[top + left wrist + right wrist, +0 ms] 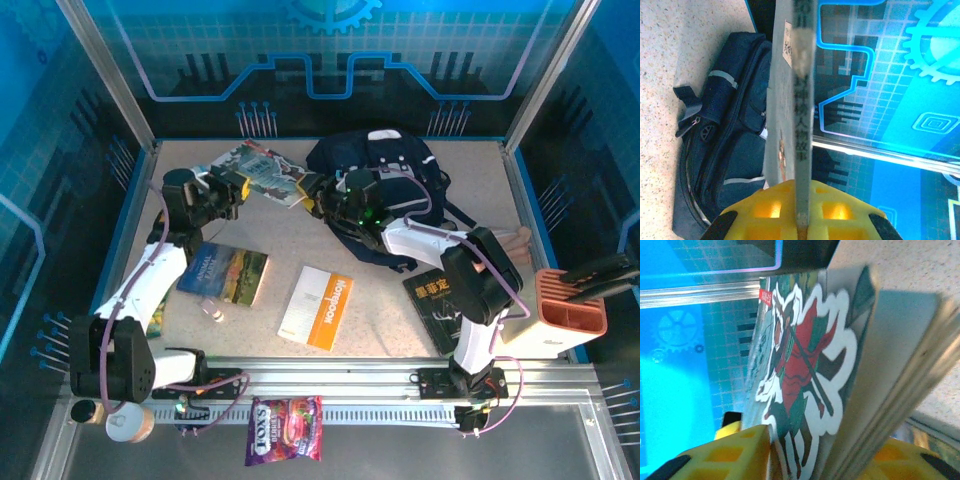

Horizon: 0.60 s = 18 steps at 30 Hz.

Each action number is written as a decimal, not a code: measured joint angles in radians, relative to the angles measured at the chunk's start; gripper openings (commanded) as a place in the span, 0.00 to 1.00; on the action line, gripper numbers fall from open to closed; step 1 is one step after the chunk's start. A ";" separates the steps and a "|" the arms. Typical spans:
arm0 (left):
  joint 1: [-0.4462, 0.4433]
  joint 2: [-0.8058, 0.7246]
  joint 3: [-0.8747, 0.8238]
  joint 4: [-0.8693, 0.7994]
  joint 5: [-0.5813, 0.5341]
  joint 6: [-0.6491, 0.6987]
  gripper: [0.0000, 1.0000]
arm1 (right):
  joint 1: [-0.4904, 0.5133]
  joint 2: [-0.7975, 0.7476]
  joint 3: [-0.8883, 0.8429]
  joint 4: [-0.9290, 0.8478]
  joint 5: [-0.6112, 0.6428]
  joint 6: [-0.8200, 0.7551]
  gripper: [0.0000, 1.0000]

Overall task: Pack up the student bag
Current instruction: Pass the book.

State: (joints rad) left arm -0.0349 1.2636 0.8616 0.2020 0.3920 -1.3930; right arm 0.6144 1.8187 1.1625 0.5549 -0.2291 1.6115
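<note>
We see the left gripper (pixel 799 202) clamped tight on a thin book (pixel 262 170). Its 2 yellow fingers (pixel 765 210) press on either face, with the spine edge-on between them. The book sticks out ahead of this gripper, held clear of the table (pixel 380 330).

At the book's other end, the right gripper (pixel 820 452) has a jaw on each side of the pages. The cover, with a red-robed figure, lies against 1 of them. They do not grip it yet.

The bag (pixel 400 160) lies on the table just behind the right gripper. It is beyond the left gripper's fingertips, left of the book in the left wrist view.

On the near side of both grippers, 3 more books lie flat: a landscape book (pixel 225 272), an orange book (pixel 315 307) and a black book (pixel 440 300).
</note>
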 measured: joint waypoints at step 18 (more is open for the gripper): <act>-0.070 0.004 -0.066 0.009 -0.028 0.159 0.68 | -0.082 -0.154 -0.130 -0.021 -0.067 -0.105 0.00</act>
State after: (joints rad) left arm -0.1047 1.2678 0.7952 0.2108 0.3637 -1.2335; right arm 0.5327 1.6642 1.0321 0.5339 -0.2962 1.5066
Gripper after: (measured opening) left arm 0.640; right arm 0.080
